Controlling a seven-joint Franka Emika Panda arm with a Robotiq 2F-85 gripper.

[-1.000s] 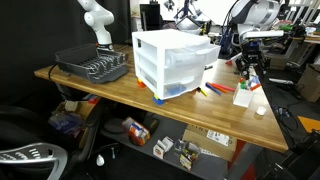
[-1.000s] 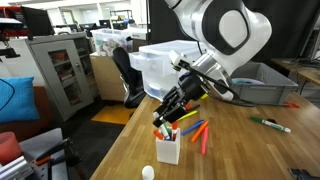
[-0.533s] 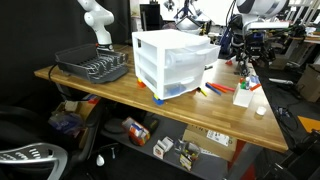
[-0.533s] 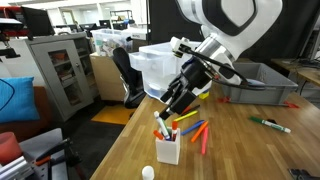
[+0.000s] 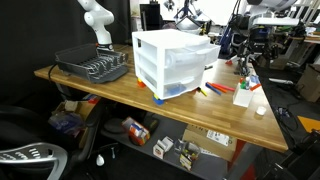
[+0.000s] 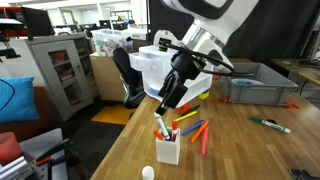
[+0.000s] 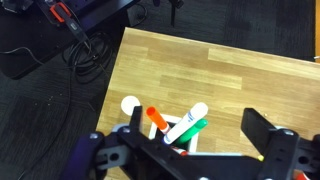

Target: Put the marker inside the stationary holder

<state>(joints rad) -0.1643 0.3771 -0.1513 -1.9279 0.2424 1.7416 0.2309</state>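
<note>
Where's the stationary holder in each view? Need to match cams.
In an exterior view: stationary holder, right end of the table.
In an exterior view: holder, bottom centre.
Wrist view: holder, bottom centre, seen from above.
Shared landmark: small white ball beside it.

White stationary holder [image 6: 167, 151], orange marker [image 7: 155, 120], green marker [image 7: 194, 129]

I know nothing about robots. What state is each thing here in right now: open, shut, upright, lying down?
gripper: open, holding nothing, above the holder.
stationary holder: upright, with markers sticking out of its top.
drawer unit: top drawer partly open, other two shut.
loose markers: lying flat on the table.
</note>
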